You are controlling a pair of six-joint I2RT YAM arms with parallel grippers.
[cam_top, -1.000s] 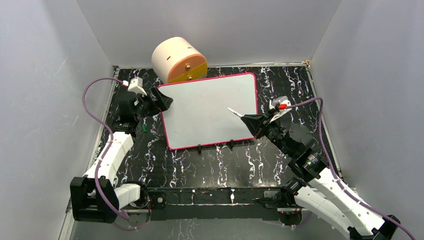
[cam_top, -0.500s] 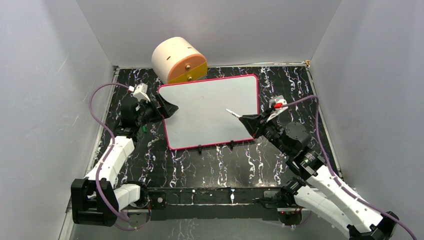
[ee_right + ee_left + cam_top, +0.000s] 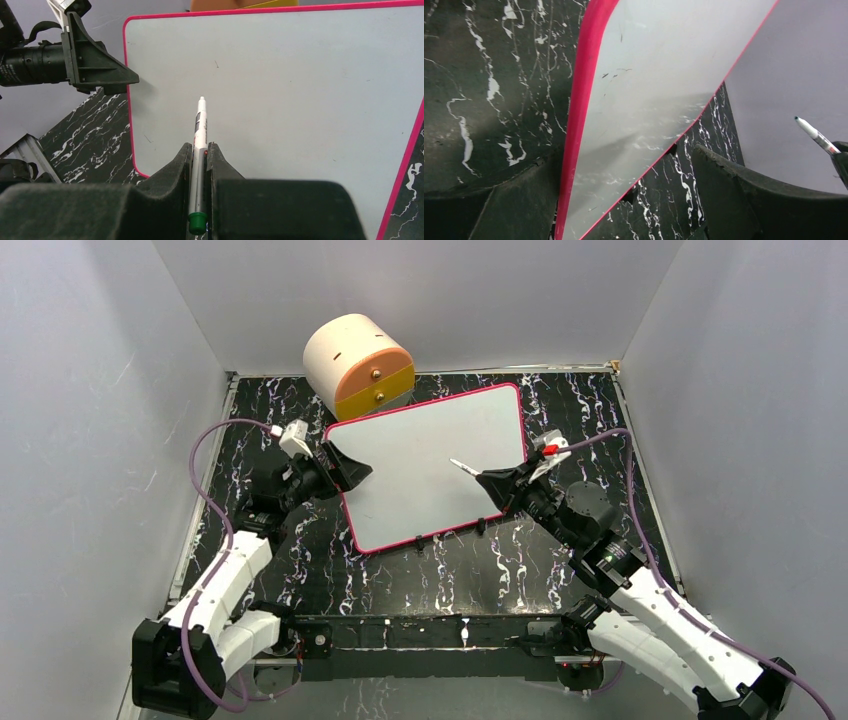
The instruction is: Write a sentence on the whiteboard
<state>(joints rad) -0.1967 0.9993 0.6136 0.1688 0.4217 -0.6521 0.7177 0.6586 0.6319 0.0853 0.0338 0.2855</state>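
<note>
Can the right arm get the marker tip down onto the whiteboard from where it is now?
Probably yes. The right gripper is shut on the marker, whose tip points over the blank whiteboard with nothing between them. The left gripper, open, straddles the board's left edge, well clear of the tip.

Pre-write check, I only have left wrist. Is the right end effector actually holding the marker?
Observer: Yes. The right end effector is shut on the marker, tip pointing over the whiteboard.
Operator: Anything written yet?
Observer: No. Right wrist shows the whiteboard's face blank apart from faint specks.
Operator: Anything beyond the board?
Observer: A cream and orange drum-shaped box sits by its far left corner.
</note>
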